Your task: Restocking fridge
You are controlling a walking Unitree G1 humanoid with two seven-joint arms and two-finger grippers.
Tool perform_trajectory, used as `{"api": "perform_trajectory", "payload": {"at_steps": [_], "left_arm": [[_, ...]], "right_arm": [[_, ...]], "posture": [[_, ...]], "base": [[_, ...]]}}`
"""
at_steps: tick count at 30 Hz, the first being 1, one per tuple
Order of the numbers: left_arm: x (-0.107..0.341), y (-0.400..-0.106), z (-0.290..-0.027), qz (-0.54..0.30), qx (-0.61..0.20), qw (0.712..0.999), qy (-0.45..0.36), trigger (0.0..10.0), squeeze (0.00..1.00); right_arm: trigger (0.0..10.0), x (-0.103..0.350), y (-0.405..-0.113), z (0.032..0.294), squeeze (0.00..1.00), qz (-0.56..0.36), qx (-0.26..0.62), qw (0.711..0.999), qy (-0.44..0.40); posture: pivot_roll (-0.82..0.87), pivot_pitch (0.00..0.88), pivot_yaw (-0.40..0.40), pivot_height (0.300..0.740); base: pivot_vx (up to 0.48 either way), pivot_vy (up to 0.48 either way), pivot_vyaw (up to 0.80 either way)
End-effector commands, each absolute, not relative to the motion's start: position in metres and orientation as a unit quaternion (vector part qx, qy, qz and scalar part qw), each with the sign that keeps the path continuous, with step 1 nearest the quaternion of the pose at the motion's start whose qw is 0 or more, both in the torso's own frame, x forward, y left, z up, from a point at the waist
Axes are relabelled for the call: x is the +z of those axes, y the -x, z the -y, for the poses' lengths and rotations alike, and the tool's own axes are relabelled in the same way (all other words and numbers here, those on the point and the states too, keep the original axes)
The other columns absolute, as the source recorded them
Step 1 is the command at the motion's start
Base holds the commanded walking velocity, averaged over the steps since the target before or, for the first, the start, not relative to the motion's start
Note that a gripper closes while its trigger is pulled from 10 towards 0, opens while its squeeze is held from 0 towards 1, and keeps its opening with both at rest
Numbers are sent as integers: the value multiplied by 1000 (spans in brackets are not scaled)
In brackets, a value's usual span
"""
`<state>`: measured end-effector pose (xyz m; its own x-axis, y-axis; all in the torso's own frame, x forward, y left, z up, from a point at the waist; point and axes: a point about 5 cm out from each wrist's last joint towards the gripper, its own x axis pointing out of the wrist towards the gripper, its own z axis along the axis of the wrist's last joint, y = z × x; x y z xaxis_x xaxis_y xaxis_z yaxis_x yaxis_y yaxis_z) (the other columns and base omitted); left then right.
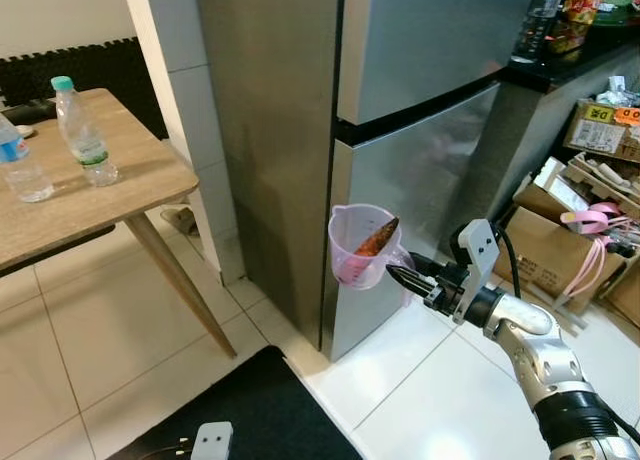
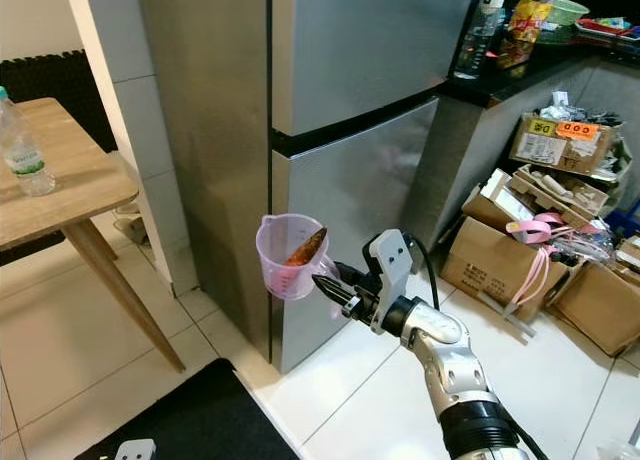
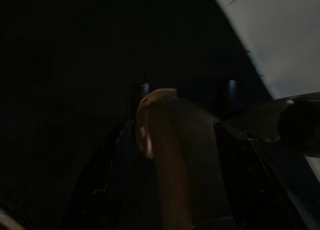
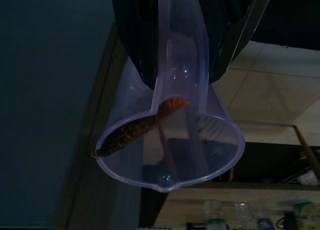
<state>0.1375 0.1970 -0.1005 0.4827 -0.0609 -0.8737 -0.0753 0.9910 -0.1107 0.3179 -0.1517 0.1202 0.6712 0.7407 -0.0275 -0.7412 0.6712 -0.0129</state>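
Note:
My right gripper [image 1: 405,278] is shut on the handle of a clear pink measuring jug [image 1: 362,245], holding it upright in the air. The jug hangs just in front of the lower door [image 1: 425,195] of the tall steel fridge [image 2: 370,50], near the door's left edge. Both fridge doors are closed. A long orange-brown piece of food [image 4: 137,130] leans inside the jug, its tip above the rim. The left wrist view is very dark, with only a dim tan shape [image 3: 165,155] to be made out.
A wooden table [image 1: 90,200] on my left carries two water bottles [image 1: 82,130]. Cardboard boxes [image 1: 540,245] and clutter crowd the floor on the right, below a dark counter [image 1: 560,65]. A black mat [image 1: 250,410] lies on the white tiles at my feet.

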Motion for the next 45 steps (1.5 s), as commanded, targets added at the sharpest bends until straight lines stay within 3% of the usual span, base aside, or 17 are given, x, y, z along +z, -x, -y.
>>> {"api": "perform_trajectory", "payload": {"at_steps": [1, 17, 25, 27, 34, 41, 45], "left_arm": [[-102, -134, -195, -514, 8, 855, 73, 10000, 0], [-101, -137, -194, -507, 14, 858, 81, 10000, 0], [-101, -136, -194, -509, 13, 857, 75, 10000, 0], [-102, -135, -194, -513, 14, 856, 69, 10000, 0], [-102, -134, -194, -513, 15, 855, 68, 10000, 0], [-102, -134, -195, -511, 17, 857, 66, 10000, 0], [-101, -136, -196, -508, 17, 859, 64, 10000, 0]], "right_arm": [[10000, 124, -318, 149, 0, 0, 412, 911, 19], [10000, 107, -323, 137, 0, -20, 370, 929, -15], [10000, 50, -313, 192, 0, -141, 212, 966, 50], [10000, 35, -304, 223, 0, -168, 92, 981, 24], [10000, 18, -288, 243, 0, -201, 7, 979, 4], [10000, -13, -246, 274, 0, -244, -114, 962, -52], [10000, -19, -235, 281, 0, -257, -143, 955, -39]], "posture": [[-20, 0, -45, 740], [-24, 0, -41, 740], [-27, 0, -41, 740], [-27, 0, -41, 740], [-25, 0, -40, 740], [-22, 0, -40, 740], [-25, 0, -35, 740]], "base": [[0, 0, 0], [0, 0, 0], [0, 0, 0], [0, 0, 0], [0, 0, 0], [0, 0, 0], [0, 0, 0]]}}
